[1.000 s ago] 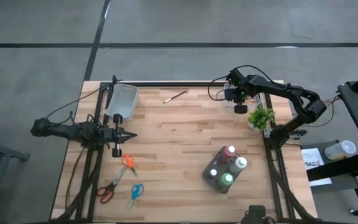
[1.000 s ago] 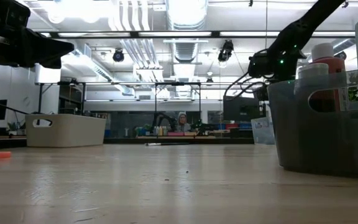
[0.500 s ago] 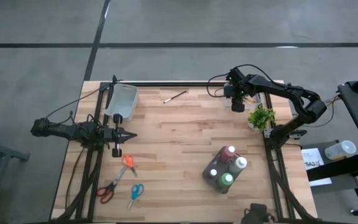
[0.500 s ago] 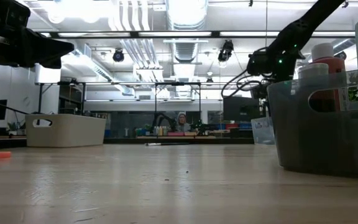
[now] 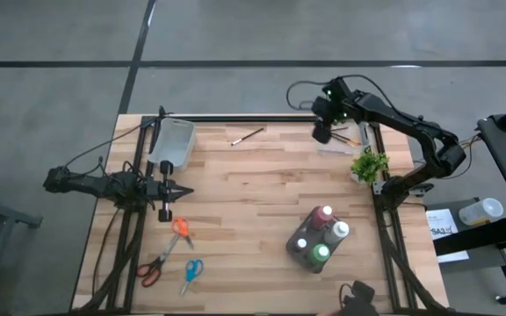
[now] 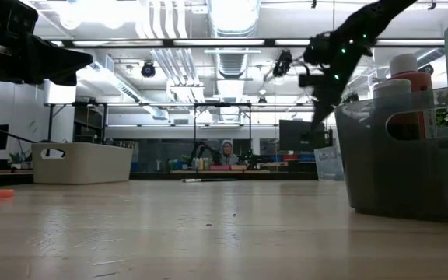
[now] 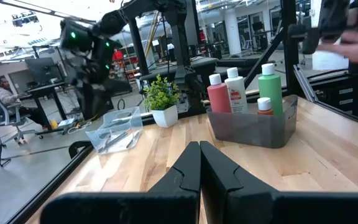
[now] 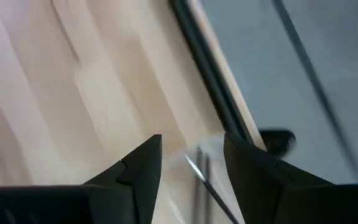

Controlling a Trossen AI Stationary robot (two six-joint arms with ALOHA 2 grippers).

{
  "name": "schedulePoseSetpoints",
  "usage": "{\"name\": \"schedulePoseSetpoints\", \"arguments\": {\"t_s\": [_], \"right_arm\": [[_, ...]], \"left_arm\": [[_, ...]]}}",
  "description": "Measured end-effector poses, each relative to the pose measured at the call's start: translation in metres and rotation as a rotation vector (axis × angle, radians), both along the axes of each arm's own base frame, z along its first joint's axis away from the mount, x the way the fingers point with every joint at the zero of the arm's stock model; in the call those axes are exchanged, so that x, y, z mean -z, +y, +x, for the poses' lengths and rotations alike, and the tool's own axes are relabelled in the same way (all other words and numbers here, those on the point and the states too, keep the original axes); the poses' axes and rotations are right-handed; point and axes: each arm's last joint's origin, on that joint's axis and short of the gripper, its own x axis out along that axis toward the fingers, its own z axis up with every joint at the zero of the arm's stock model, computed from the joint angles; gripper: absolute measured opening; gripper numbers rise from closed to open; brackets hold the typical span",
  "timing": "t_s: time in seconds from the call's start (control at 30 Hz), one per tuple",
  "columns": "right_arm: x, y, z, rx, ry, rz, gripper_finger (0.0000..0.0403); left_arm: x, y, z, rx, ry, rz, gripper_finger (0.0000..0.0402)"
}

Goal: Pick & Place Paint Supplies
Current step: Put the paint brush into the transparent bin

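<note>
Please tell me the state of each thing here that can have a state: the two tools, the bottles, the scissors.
Left tool: shut, empty.
Right tool: open, empty, above the table's far edge.
Paint bottles: upright in grey caddy, caps on.
Scissors: three pairs, lying flat.

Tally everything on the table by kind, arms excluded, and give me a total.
Paint bottles: 4
Scissors: 3
Loose paintbrush: 1
Clear bin of brushes: 1
Grey caddy: 1
White bin: 1
Potted plant: 1
Total: 12
</note>
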Motion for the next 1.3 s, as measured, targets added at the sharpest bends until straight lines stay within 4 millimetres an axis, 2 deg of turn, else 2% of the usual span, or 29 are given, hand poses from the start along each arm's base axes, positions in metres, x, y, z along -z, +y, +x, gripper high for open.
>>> {"name": "schedulePoseSetpoints", "arguments": {"t_s": [0.17,0.3,0.37,0.47,0.6,0.73,0.83,1.0,1.3], "right_arm": [[-0.027,-0.002,0.024,0.205,-0.314,0.055,0.0170],[-0.038,0.004,0.051,0.247,-0.541,0.056,0.0170],[-0.037,0.011,0.068,0.207,-0.631,0.031,0.0170],[-0.026,0.023,0.092,0.198,-0.690,-0.002,0.0170],[-0.006,0.039,0.123,0.277,-0.716,-0.084,0.0170],[0.026,0.044,0.153,0.271,-0.660,-0.079,0.0170],[0.042,0.038,0.170,0.287,-0.647,-0.050,0.0170],[0.055,0.023,0.194,0.282,-0.649,0.035,0.0170],[0.072,0.006,0.231,0.300,-0.429,0.108,0.0170]], "left_arm": [[0.000,0.000,0.000,0.000,0.000,0.000,0.0000],[0.000,0.000,0.000,0.000,0.000,0.000,0.0000],[0.000,0.000,0.000,0.000,0.000,0.000,0.0000],[0.000,0.000,0.000,0.000,0.000,0.000,0.0000],[0.000,0.000,0.000,0.000,0.000,0.000,0.0000],[0.000,0.000,0.000,0.000,0.000,0.000,0.0000],[0.000,0.000,0.000,0.000,0.000,0.000,0.0000],[0.000,0.000,0.000,0.000,0.000,0.000,0.0000],[0.000,0.000,0.000,0.000,0.000,0.000,0.0000]]}}
